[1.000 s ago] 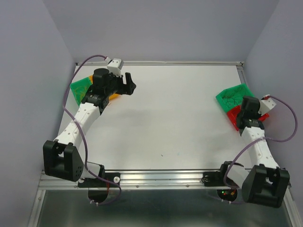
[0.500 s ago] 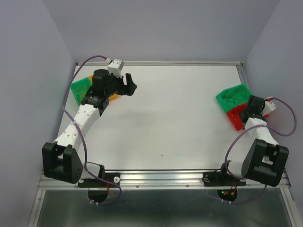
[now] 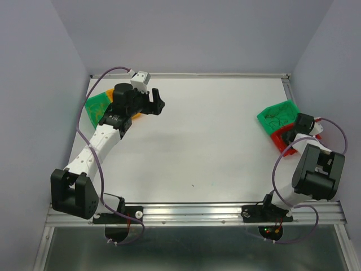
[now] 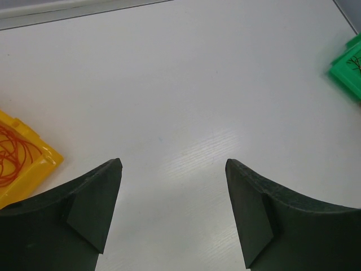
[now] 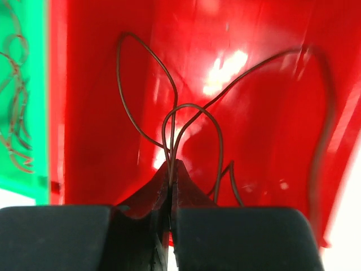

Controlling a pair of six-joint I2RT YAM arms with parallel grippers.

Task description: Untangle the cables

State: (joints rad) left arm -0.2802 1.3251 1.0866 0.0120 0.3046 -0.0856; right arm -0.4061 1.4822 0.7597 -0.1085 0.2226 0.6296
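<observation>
In the right wrist view a thin brown cable [image 5: 192, 121] loops over the floor of the red tray [image 5: 96, 84]. My right gripper [image 5: 172, 164] is shut on that cable, several strands running up out of its fingertips. The green tray [image 5: 20, 113] to its left holds another dark tangled cable [image 5: 17, 101]. From above, the right gripper [image 3: 293, 134] sits over the red tray [image 3: 279, 142], beside the green tray [image 3: 269, 116]. My left gripper [image 3: 158, 103] stands open above bare table at the far left, nothing between its fingers [image 4: 90, 206].
A yellow tray [image 4: 34, 164] with an orange cable [image 4: 14, 155] lies left of the left gripper, beside a second green tray [image 3: 95, 104]. Purple walls close in on both sides. A metal rail [image 3: 192, 212] runs along the near table edge.
The right gripper has come down into the red tray. The left gripper has barely moved.
</observation>
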